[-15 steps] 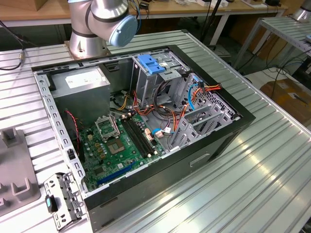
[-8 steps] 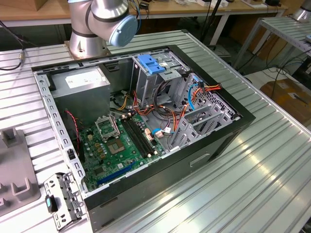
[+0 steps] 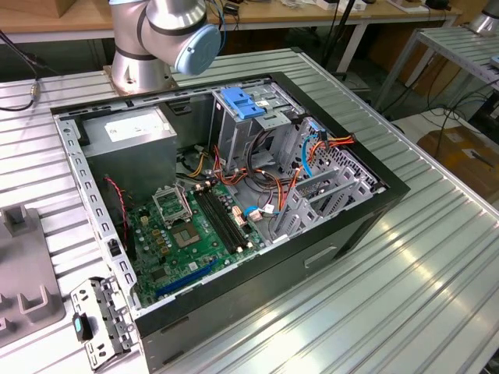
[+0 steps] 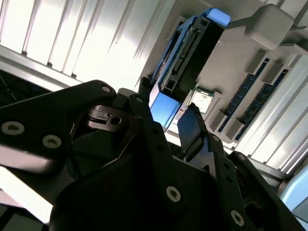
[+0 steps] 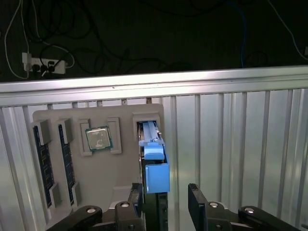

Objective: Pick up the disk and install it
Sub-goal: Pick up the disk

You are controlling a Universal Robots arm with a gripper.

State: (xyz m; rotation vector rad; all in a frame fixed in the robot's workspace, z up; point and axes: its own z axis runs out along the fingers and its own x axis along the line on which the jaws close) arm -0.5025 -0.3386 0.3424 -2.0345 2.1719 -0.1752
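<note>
Gripper [image 5: 166, 204] is nearest, with black fingers [image 5: 197, 199] spread wide, one on each side of the disk [image 5: 156, 175] and not clamped on it. There's a clear gap between one finger and the blue rail. The other finger sits just beside the disk; contact can't be judged. The gripper body is cut off by the frame edge.

In the second wrist view the gripper [image 4: 168, 120] is dark and covers much of the picture. Its fingers [image 4: 192, 127] flank the blue end tab, and the disk [image 4: 187, 57] runs away beyond them.

The disk stands on edge in a slot of a grey tray [image 5: 122, 192]. Its black body shows plainly between the blue rails and tab in the second wrist view. In the same tray there's a chip [image 5: 98, 138] lying flat in its pocket, then two memory sticks [image 5: 43, 161] in slots, partly covered by the tray's clips.

The tray lies on a ribbed metal table [image 5: 231, 144]. Past the table edge the floor is dark, with loose cables [image 5: 86, 57] and a power strip [image 5: 43, 65], hard to make out.

In the exterior view an open computer case [image 3: 327, 226] lies on the table, close beside the grey tray. It holds a green motherboard [image 3: 195, 226], a power supply [image 3: 129, 136] and a blue bracket [image 3: 242, 101] on the drive cage. Only the arm [image 3: 152, 35] base is seen behind the case, cut off above.
</note>
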